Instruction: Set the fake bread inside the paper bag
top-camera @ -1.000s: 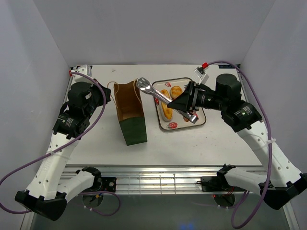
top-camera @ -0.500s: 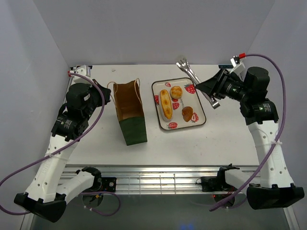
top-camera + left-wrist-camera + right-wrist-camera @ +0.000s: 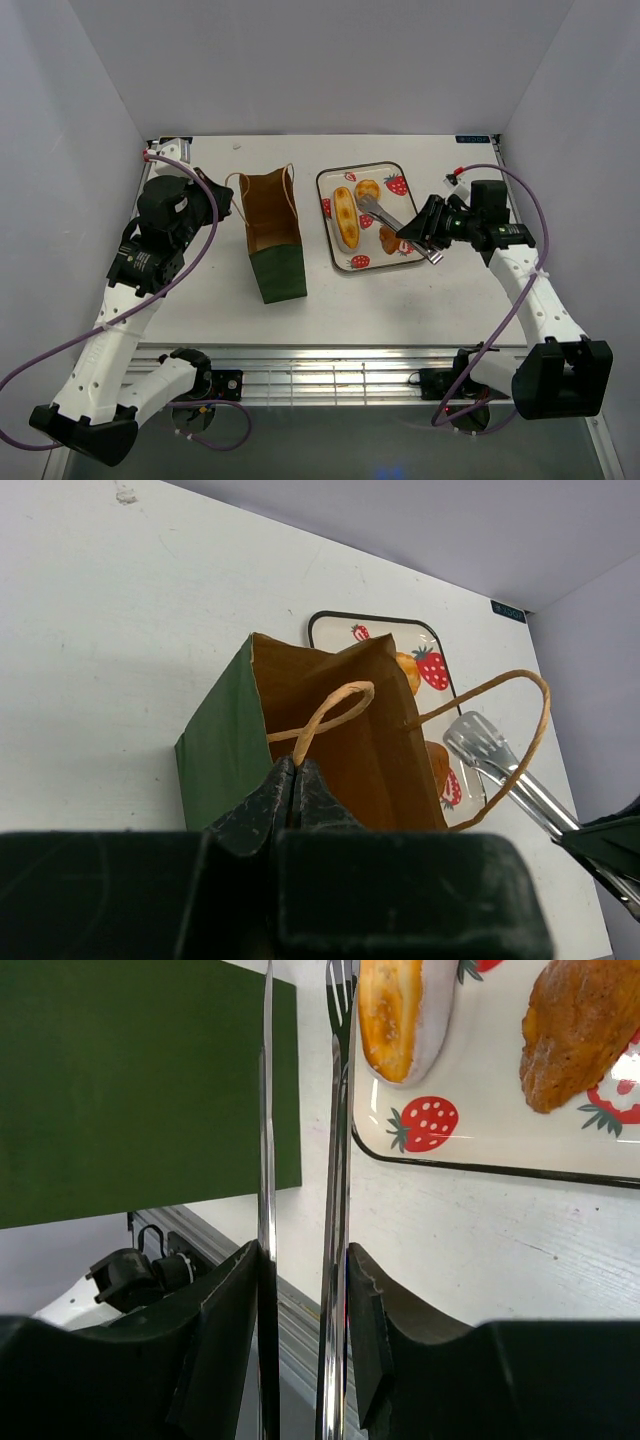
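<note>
On the strawberry-printed tray (image 3: 408, 205), just right of the paper bag (image 3: 272, 235), lie three pieces of fake bread (image 3: 346, 220). They are a long roll (image 3: 405, 1005), golden with a pale stripe, a small round bun (image 3: 368, 189) at the far end, and a darker brown piece (image 3: 585, 1030) with a rough crust toward the near right corner. None is lifted off the tray.

Metal tongs (image 3: 385, 218) reach in from the right, their flat tips over the tray between the round bun and the brown piece. The right gripper (image 3: 427, 232) is clamped on the tongs' handle end, and the two blades stand slightly apart with nothing between them.

The bag stands upright with its mouth open, dark green outside and brown inside, with two thin tan handles (image 3: 330, 705) arching over it. The left gripper (image 3: 293, 775) is closed, fingertips together, pinching the bag's left handle.

Everything sits on a white table (image 3: 450, 300) scuffed with faint marks, enclosed by plain pale walls (image 3: 320, 60), with a metal rail (image 3: 330, 370) along the near edge.
</note>
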`<state>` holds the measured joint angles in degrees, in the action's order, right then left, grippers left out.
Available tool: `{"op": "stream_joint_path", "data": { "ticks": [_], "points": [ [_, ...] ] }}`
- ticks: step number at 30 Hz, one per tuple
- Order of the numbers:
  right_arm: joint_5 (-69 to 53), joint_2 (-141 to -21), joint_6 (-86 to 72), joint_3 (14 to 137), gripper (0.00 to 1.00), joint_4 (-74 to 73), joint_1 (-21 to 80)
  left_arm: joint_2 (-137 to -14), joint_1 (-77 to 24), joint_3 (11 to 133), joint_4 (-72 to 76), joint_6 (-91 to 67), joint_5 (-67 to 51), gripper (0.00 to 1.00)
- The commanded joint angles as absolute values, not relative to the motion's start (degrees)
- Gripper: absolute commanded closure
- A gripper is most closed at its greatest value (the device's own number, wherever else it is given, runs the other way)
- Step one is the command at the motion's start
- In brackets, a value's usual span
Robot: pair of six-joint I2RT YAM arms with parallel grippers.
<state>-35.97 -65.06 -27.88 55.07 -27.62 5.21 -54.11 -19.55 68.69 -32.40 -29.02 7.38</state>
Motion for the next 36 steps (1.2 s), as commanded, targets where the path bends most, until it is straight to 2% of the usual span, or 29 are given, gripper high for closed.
{"op": "stream_joint_path", "data": {
  "ticks": [1, 7, 20, 36],
  "points": [
    [-37.5, -67.6, -24.8, 53.1, 0.56, -21.6, 5.0, -53.3, -19.2, 68.5, -31.8, -29.4, 5.9, 1.0],
    [-38.9, -73.5, -24.4, 50.6, 0.56, -16.1, 5.0, -53.8, -19.2, 68.6, -31.6, -29.4, 5.1, 1.0],
    [-35.5, -85.8, -20.2, 54.2, 0.51, -12.8, 4.9, -54.4, -19.2, 68.9, -31.5, -29.1, 4.3, 1.0],
    [-42.5, -91.6, -17.2, 57.7, 0.49, -10.5, 4.7, -54.5, -19.2, 68.4, -31.4, -28.8, 4.3, 1.0]
  ]
}}
